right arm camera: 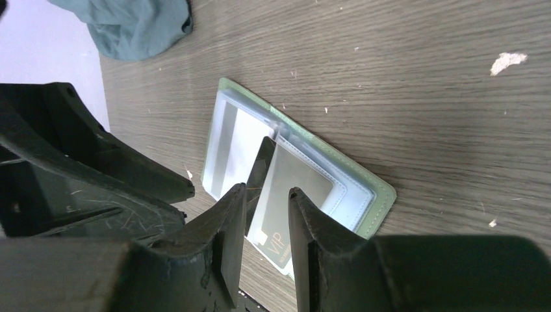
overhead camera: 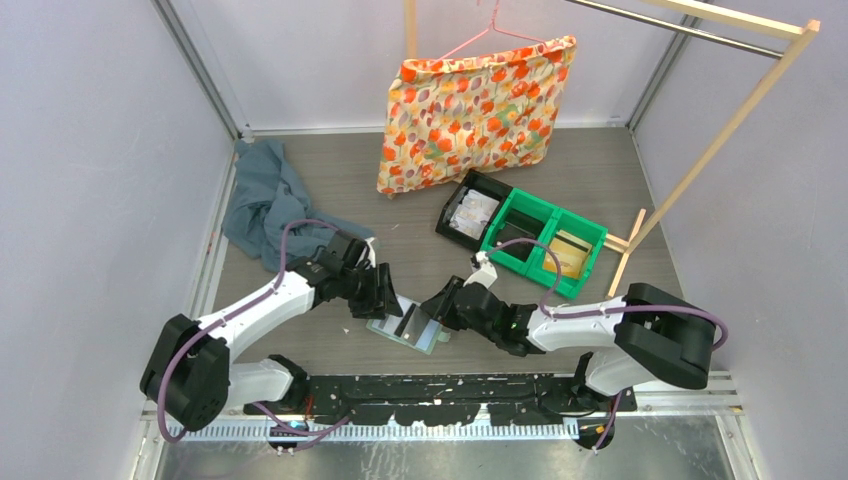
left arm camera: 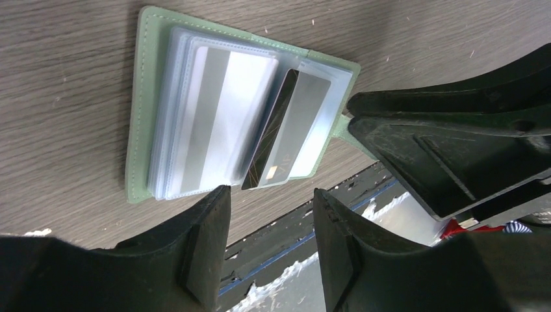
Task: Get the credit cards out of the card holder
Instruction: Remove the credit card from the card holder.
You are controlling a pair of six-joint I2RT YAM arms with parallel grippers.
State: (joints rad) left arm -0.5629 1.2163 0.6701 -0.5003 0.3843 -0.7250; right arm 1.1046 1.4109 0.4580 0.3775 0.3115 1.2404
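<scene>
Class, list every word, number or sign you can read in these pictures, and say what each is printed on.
"VIP": on the grey card sticking out of the card holder, near the card's free end.
Nothing else can be read; whatever lies in the green bins is too small to make out.

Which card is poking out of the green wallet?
The dark-edged card marked VIP: it's tilted and sticking out of its pocket in the card holder. The pale striped card lies flat inside its pocket.
</scene>
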